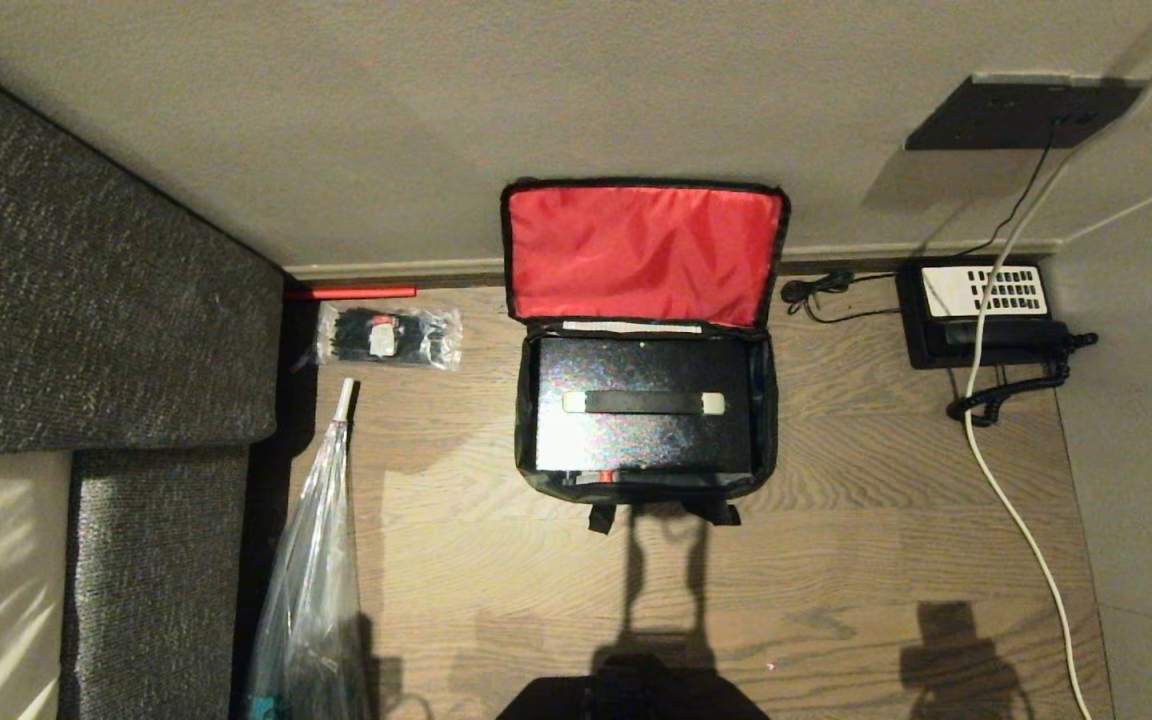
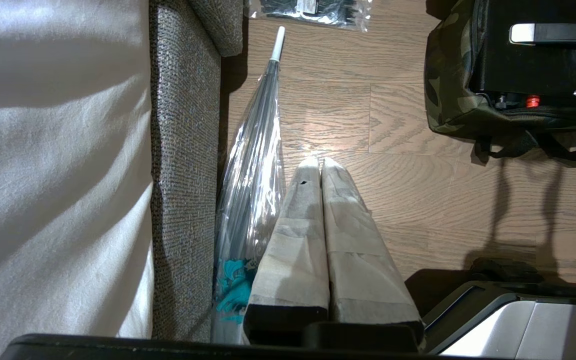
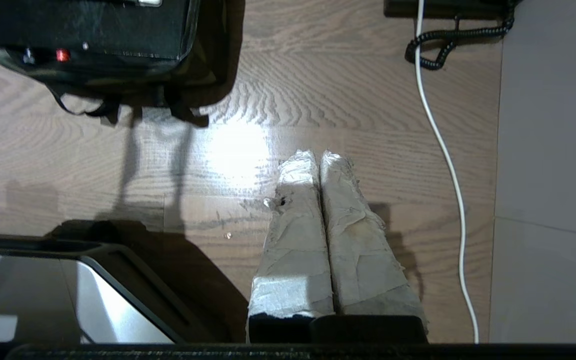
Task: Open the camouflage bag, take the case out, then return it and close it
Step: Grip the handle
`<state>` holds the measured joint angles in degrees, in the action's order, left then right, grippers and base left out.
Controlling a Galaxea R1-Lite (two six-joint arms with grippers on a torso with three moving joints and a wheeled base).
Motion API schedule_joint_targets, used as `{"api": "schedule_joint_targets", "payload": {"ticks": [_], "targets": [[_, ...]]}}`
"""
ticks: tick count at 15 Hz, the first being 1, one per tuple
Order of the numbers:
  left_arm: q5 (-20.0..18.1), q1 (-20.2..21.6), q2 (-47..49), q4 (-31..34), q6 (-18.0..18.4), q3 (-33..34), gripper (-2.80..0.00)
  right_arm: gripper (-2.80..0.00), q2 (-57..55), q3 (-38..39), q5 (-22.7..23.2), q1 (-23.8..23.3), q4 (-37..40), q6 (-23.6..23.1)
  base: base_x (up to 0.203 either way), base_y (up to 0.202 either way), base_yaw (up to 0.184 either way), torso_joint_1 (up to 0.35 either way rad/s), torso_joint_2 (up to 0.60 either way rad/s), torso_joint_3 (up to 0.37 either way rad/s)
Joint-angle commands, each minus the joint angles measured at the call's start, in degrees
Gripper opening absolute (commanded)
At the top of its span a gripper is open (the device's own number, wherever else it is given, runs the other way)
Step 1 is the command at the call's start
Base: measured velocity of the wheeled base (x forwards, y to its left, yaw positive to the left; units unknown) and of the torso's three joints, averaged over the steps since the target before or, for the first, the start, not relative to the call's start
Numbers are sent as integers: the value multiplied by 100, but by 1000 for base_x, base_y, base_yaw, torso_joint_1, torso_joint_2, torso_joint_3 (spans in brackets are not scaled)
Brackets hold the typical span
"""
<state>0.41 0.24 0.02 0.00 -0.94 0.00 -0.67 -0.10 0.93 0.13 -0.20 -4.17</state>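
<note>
Camouflage bag (image 1: 532, 440) sits open on the wooden floor (image 1: 836, 560) in the head view, red-lined lid (image 1: 642, 252) propped against the wall, the case (image 1: 644, 418) lying inside it; a telephone (image 1: 981, 315) stands to its right. Left wrist view: the left gripper (image 2: 316, 163) hangs clenched and empty beside a clear umbrella (image 2: 253, 165). Right wrist view: the right gripper (image 3: 318, 156), fingers pressed together, holds nothing above bare floor near a white cable (image 3: 448, 160).

One camouflage bag (image 1: 536, 470), one case (image 1: 646, 440), one telephone (image 1: 981, 315), one umbrella (image 1: 311, 580), two hands.
</note>
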Motion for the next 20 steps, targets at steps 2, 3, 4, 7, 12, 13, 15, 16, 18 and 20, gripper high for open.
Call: {"api": "schedule_joint_targets", "payload": {"ticks": [2, 3, 4, 7, 12, 13, 15, 16, 18, 20], "targets": [[2, 2, -11, 0, -3, 18, -280, -280, 94, 10, 4, 4, 20, 13, 0, 0, 0, 0, 0, 0], [2, 2, -11, 0, -3, 18, -280, -280, 94, 10, 4, 4, 20, 13, 0, 0, 0, 0, 0, 0], [2, 2, -11, 0, -3, 18, -280, -280, 94, 10, 4, 4, 20, 13, 0, 0, 0, 0, 0, 0], [2, 2, -11, 0, -3, 18, -280, -280, 94, 10, 4, 4, 20, 13, 0, 0, 0, 0, 0, 0], [2, 2, -11, 0, -3, 18, -280, -280, 94, 10, 12, 4, 20, -21, 0, 0, 0, 0, 0, 0], [2, 2, -11, 0, -3, 18, -280, -280, 94, 10, 21, 4, 20, -22, 0, 0, 0, 0, 0, 0], [2, 2, -11, 0, -3, 18, -280, -280, 94, 10, 4, 4, 20, 48, 0, 0, 0, 0, 0, 0], [2, 2, -11, 0, -3, 18, -280, -280, 94, 10, 4, 4, 20, 48, 0, 0, 0, 0, 0, 0], [2, 2, -11, 0, -3, 18, -280, -280, 94, 10, 4, 4, 20, 48, 0, 0, 0, 0, 0, 0], [2, 2, -11, 0, -3, 18, -280, -280, 94, 10, 4, 4, 20, 57, 0, 0, 0, 0, 0, 0]]}}
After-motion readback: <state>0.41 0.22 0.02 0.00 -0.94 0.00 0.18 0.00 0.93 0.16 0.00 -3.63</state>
